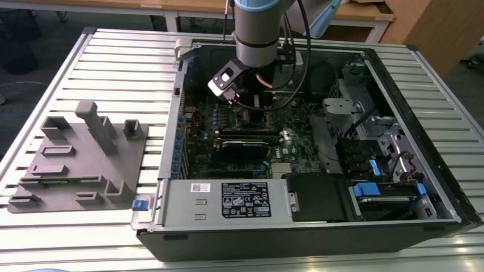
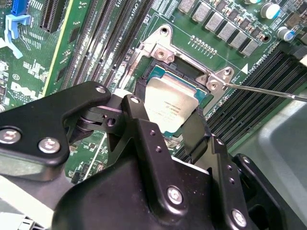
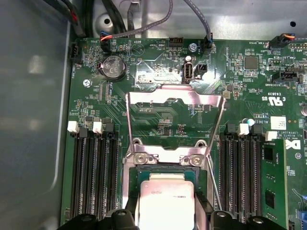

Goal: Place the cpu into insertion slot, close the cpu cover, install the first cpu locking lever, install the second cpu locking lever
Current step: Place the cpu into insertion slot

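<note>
The pale blue-and-grey robot arm comes straight down into the open black computer case, its wrist aimed at the green circuit board. One grey moulded fixture plate lies well apart from it on the ribbed metal table, at the exterior view's left. In the first wrist view the black two-fingered gripper has its two fingers flanking one cpu, a small square chip with a dull silver top. The chip lies over the square black insertion slot with a silvery rim. Beyond the fingertips the one cpu cover, a thin silvery frame with a cut-out window, stands swung open, green board showing through it. One thin wire lever runs just beside the slot. The second wrist view adds the bolted finger linkage: the fingers press against opposite edges of the chip, pinching it. One wire lever shows there, sticking out away from the hand. Whether the chip is fully seated or held a shade above the slot is hard to tell.
</note>
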Robot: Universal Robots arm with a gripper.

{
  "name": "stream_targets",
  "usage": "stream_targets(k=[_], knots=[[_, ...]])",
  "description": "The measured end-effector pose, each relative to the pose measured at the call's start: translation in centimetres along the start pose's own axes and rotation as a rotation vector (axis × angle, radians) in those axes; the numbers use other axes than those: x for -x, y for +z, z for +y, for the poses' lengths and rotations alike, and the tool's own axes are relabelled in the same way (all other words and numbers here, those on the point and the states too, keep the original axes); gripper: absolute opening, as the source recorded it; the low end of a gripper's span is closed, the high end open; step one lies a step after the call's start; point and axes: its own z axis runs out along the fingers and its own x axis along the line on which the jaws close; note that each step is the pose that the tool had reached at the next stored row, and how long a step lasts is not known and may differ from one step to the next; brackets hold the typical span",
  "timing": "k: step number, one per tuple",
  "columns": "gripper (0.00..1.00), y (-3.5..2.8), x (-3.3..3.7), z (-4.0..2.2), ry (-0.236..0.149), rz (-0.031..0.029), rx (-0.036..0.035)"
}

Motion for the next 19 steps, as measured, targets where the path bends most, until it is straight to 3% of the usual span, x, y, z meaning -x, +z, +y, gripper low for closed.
stream_targets(k=[18, 19], knots=[[0.55, 0.16, -0.01, 0.00, 0.000, 0.0001, 0.0004], [0.61, 0.15, -0.01, 0.00, 0.000, -0.0002, 0.0002]])
